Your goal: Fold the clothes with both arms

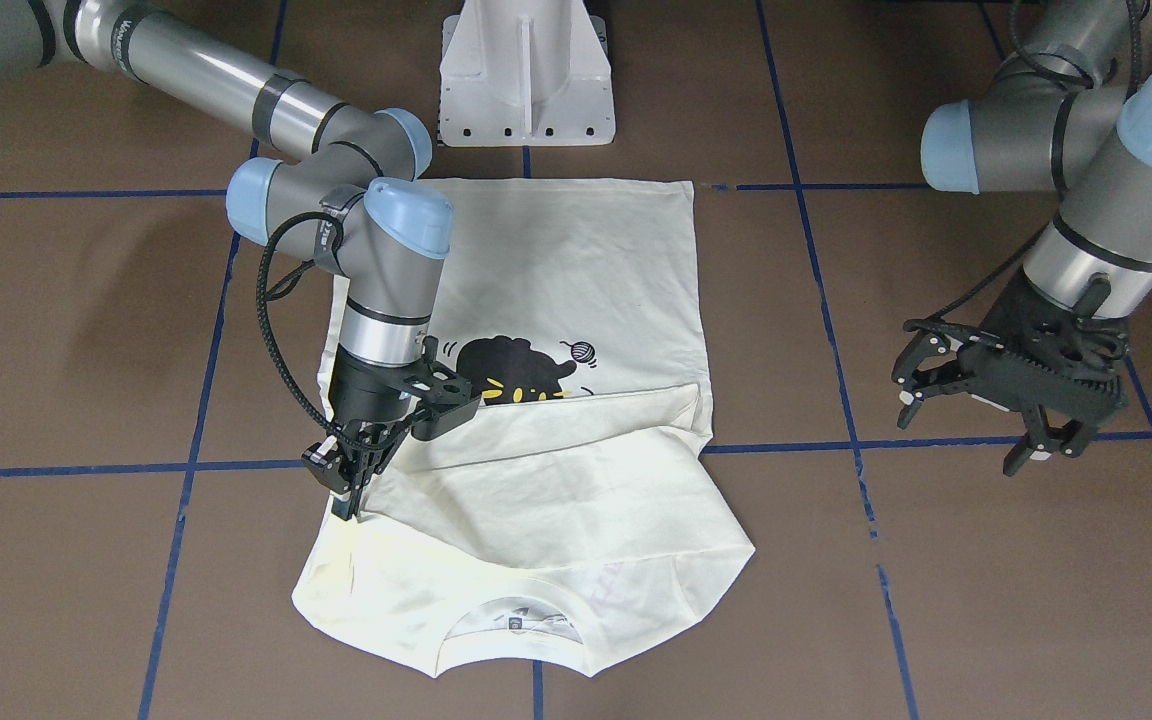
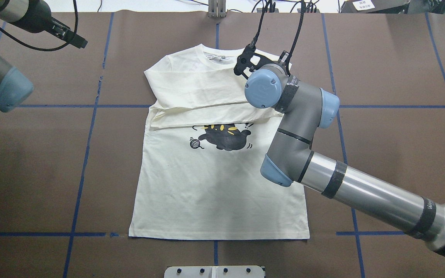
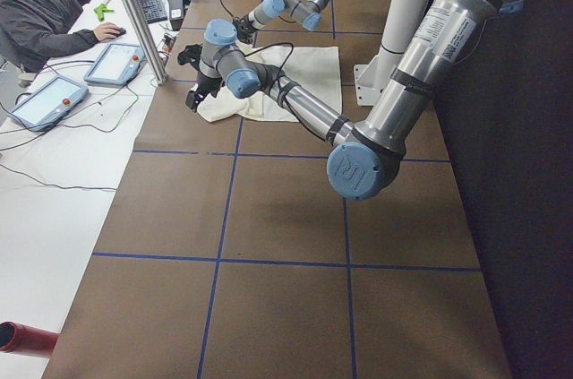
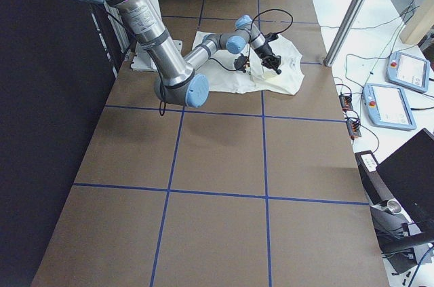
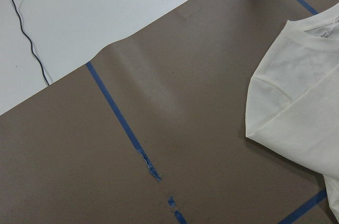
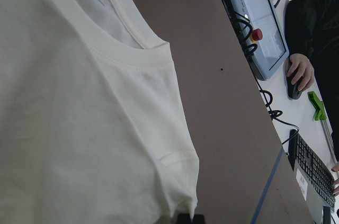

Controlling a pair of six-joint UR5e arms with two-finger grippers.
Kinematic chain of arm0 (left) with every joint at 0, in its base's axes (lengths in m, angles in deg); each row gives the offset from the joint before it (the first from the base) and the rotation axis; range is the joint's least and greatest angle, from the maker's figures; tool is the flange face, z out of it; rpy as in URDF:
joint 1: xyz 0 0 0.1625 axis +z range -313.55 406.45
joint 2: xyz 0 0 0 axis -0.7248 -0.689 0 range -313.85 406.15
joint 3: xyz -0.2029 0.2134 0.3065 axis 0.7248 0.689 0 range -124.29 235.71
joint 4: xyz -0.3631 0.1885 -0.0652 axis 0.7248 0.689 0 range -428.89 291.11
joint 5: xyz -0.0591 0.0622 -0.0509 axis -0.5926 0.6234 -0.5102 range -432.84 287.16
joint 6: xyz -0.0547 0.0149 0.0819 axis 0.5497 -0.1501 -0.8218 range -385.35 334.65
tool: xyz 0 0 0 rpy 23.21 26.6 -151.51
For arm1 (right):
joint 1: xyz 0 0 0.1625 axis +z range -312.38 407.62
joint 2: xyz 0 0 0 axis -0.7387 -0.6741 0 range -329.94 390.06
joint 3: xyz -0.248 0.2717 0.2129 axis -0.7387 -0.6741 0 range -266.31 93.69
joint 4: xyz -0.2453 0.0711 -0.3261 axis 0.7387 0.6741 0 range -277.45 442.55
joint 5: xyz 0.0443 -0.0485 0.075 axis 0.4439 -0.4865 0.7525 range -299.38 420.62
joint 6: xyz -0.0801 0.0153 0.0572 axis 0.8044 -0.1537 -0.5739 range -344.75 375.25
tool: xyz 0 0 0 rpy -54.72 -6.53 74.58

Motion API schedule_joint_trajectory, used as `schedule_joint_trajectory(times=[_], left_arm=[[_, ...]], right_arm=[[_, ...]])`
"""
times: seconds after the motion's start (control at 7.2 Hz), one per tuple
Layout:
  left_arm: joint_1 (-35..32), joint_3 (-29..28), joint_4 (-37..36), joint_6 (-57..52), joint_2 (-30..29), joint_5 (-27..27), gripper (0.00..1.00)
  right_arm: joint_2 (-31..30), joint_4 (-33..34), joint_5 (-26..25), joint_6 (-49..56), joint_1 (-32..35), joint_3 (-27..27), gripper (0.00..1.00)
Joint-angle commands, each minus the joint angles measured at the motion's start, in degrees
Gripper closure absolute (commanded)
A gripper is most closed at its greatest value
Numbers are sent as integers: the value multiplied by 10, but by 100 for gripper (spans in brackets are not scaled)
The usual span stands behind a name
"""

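- Front-facing view: the shirt (image 1: 576, 260) lies on the tabletop (image 1: 936, 600), its collar end folded. On the right arm (image 1: 386, 260), the right jaws are pinched together on a folded cloth edge. On the left arm (image 1: 1106, 210), the left jaws are spread wide, empty and well apart from the shirt.
- Overhead view: the right jaws are over the shoulder beside the collar (image 2: 214, 58).
- Right wrist view: cream fabric bunches at the closed fingertips (image 6: 185, 220).

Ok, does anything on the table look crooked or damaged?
On the shirt, the folded-over band runs slanted across the chest, covering the top of the cat print. The blue tape line beside it is torn.
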Motion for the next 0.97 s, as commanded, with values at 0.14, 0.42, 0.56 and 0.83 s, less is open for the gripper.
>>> schedule_joint_trajectory(times=[0.14, 0.42, 0.56, 0.83], left_arm=[[0, 1, 0, 1, -1, 1, 0], [2, 1, 1, 1, -1, 1, 0], [2, 4, 1, 8, -1, 1, 0], [0, 18, 0, 20, 2, 1, 0]], right_arm=[[9, -32, 0, -1, 7, -40, 6], [13, -71, 111, -7, 48, -38, 0], [19, -88, 205, -12, 83, -33, 0], [6, -90, 357, -147, 115, 33, 0]])
